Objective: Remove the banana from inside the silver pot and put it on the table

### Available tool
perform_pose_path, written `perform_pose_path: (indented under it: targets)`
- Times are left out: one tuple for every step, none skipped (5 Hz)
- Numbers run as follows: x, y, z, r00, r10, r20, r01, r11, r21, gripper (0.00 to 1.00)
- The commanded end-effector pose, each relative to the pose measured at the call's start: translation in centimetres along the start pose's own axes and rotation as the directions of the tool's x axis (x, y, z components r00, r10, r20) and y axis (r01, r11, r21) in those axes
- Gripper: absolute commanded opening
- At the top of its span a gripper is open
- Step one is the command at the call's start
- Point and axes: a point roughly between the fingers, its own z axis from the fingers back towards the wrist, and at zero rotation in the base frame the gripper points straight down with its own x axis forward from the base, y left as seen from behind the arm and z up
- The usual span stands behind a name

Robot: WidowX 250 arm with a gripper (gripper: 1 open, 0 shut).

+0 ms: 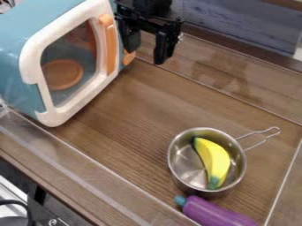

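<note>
Brown wood-grain worktop [130, 106] with clear raised rim; blue-and-white toy microwave [53, 53] at 10 o'clock. Fingers [160, 48] at 12 o'clock, spread apart, empty, well apart from banana [213, 161] at 5 o'clock. Banana inside silver pot [183, 159]; purple toy [218, 213] just beside pot.

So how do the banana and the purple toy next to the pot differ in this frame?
The banana is yellow with a greenish edge; the purple toy is purple with a green end. The banana lies inside the silver pot, while the purple toy rests on the table just outside the pot, partly cut off by the frame's bottom edge. The banana is curved; the purple toy looks straighter. Both are untouched toy foods.
</note>
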Motion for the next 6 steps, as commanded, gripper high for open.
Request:
perform_pose_path:
  targets:
    - [0.5,-1.1,1.7,0.996,-0.045,0.074,0.044,0.999,0.006,1.00]
    - [0.8,-1.8,1.7,0.994,-0.072,0.085,0.072,0.997,0.008,1.00]
    - [0.8,-2.1,1.8,0.992,-0.078,0.097,0.078,0.997,0.007,1.00]
    - [0.7,-2.1,2.1,0.991,-0.070,0.113,0.070,0.998,0.004,1.00]
    - [0.8,-2.0,2.2,0.990,-0.062,0.125,0.061,0.998,0.004,1.00]
    - [0.8,-1.9,2.0,0.990,-0.051,0.128,0.051,0.999,0.003,1.00]
